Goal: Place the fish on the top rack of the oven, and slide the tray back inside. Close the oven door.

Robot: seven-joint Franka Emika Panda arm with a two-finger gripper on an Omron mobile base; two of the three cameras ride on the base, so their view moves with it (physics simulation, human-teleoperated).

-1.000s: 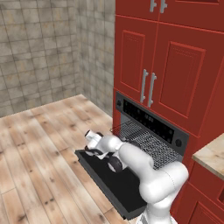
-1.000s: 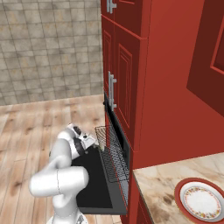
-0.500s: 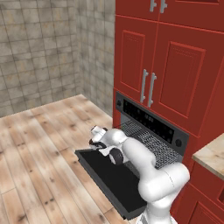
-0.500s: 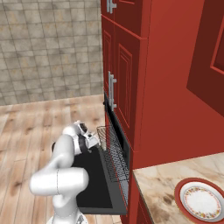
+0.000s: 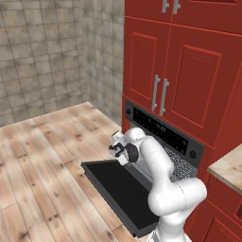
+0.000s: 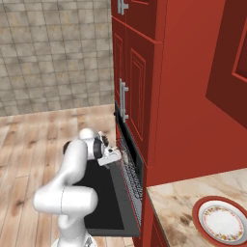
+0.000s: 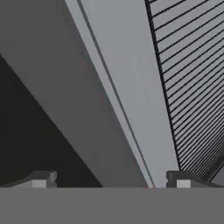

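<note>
Gripper positioned at open oven door

The gripper [image 5: 115,147] fingers [image 7: 181,179] stand wide apart, empty, above the oven door [image 5: 120,188]; the top rack [image 7: 192,83] lies just beyond, bars crosswise.

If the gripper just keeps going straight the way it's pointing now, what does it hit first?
The gripper, jaws wide open and empty, points at the pale grey edge where the open oven door meets the oven. That edge looks first; the top rack lies to one side. Depth is unclear.

place: kitchen | signs: red cabinets [image 5: 189,80], built-in oven [image 5: 163,134], stone counter [image 6: 188,207]
</note>
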